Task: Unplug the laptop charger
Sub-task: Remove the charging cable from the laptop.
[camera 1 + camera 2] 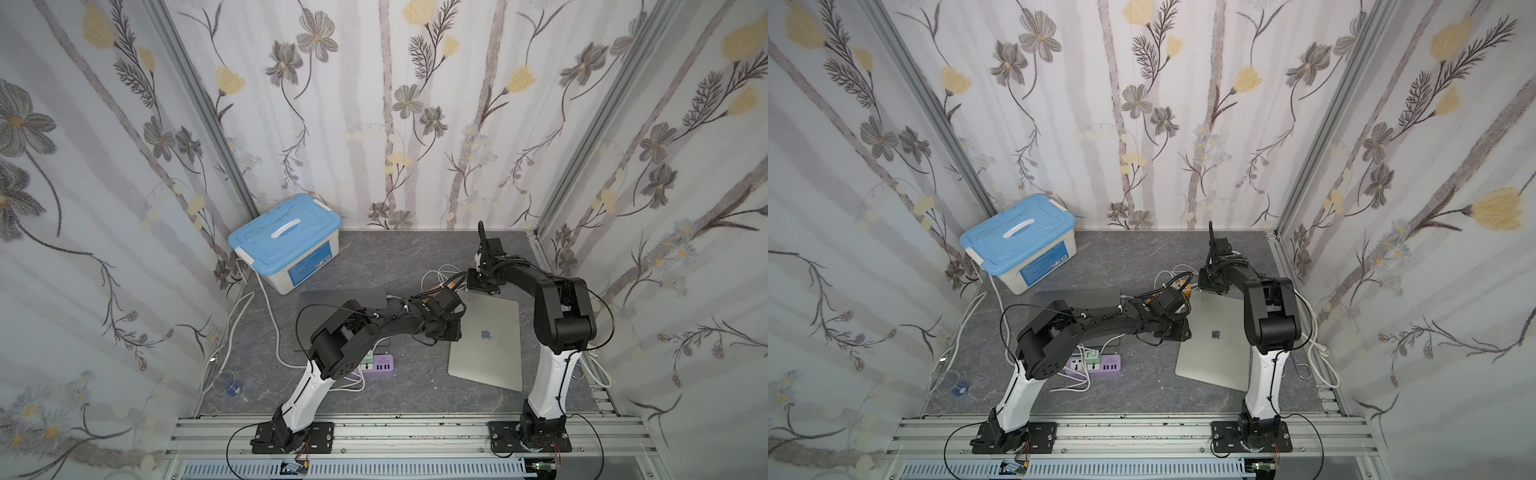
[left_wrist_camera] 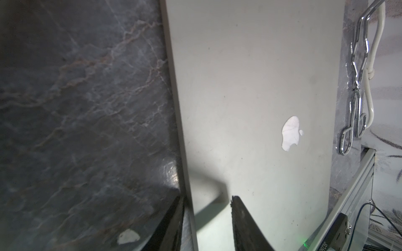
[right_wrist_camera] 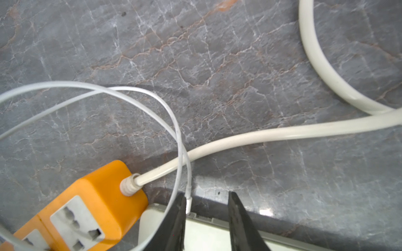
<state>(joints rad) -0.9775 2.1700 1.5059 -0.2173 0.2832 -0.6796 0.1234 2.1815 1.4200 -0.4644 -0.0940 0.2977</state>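
Note:
A closed silver laptop (image 1: 486, 336) (image 1: 1214, 336) lies on the grey marble table, right of centre. In the right wrist view the white charger plug (image 3: 188, 205) sits in the port on the laptop's (image 3: 206, 236) back edge, and its thin white cable (image 3: 178, 139) loops away. My right gripper (image 3: 206, 193) (image 1: 482, 286) stands open over that edge; the plug lies against the inner face of one finger, with a gap to the other. My left gripper (image 2: 206, 196) (image 1: 446, 332) straddles the laptop's (image 2: 250, 87) left edge, one finger at the side, one on the lid.
An orange power strip (image 3: 87, 206) with a thick white cord (image 3: 261, 134) lies beside the plug. A dark grey laptop (image 1: 345, 297) and a purple power strip (image 1: 378, 365) lie under the left arm. A blue-lidded box (image 1: 284, 243) stands back left. Metal tongs (image 2: 356, 87) lie right of the silver laptop.

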